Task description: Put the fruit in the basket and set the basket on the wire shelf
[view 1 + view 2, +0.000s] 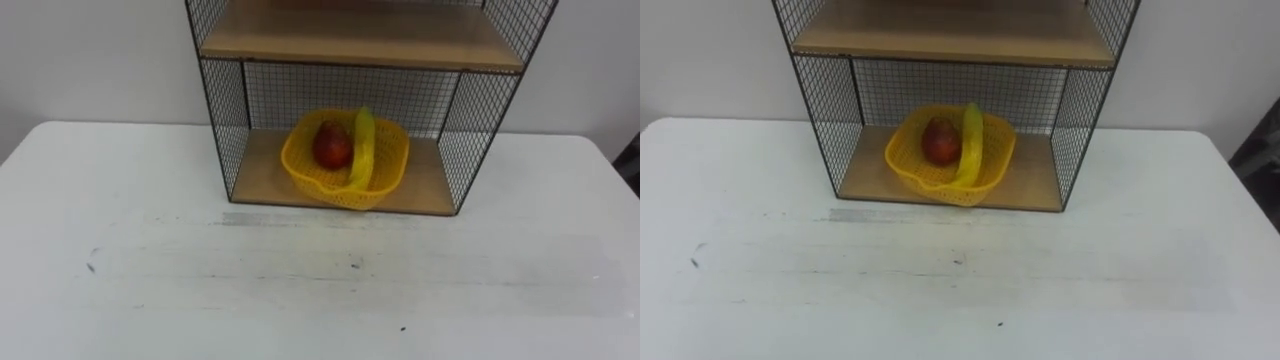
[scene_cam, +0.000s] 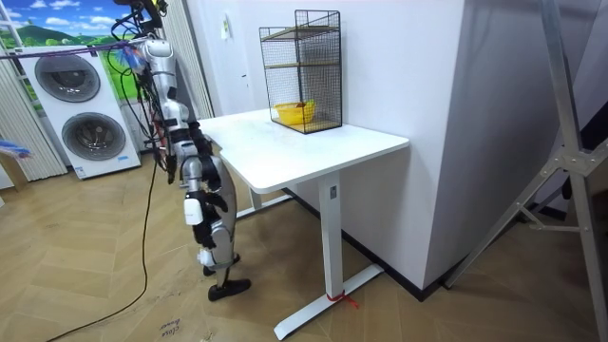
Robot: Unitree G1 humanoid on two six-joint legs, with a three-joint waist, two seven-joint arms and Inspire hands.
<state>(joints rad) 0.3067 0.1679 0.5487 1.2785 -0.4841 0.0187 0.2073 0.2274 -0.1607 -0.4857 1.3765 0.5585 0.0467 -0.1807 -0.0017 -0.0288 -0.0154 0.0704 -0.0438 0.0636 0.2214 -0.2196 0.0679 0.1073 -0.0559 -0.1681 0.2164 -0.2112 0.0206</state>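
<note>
Find the basket [image 1: 330, 190] on the lower board [image 1: 268, 176] of the shelf [image 1: 226, 140], at the back of the table [image 1: 200, 270], inside the mesh frame, with the front lip close to the board's front edge. Note one red fruit [image 1: 332, 146] inside, just left of a banana [image 1: 363, 148], which lies front to back near the middle. Judge the task complete or nearly so: fruit in, basket shelved, no further fruit on the table. In the room view, locate the robot at the table's edge on the room view's left, with the right hand [image 2: 194, 210] low beside the body and well apart from the basket. Cannot tell whether the fingers are spread, pressed together or pinching anything; too small to read. For any further handling, treat the basket as light: thin perforated plastic with two fruits as load. Expect the walls to flex under a squeeze, so avoid gripping by wall or rim. Wrap the fingers fully round it, since smooth plastic probably slips in a loose pinch. Expect the red fruit to roll to the low side on any tilt; treat it as firm, smooth-skinned and easily bruised. Mind the upper board [image 1: 360, 40] above the banana: reach in from the front and keep low. Prefer sliding along the board to lifting.
</note>
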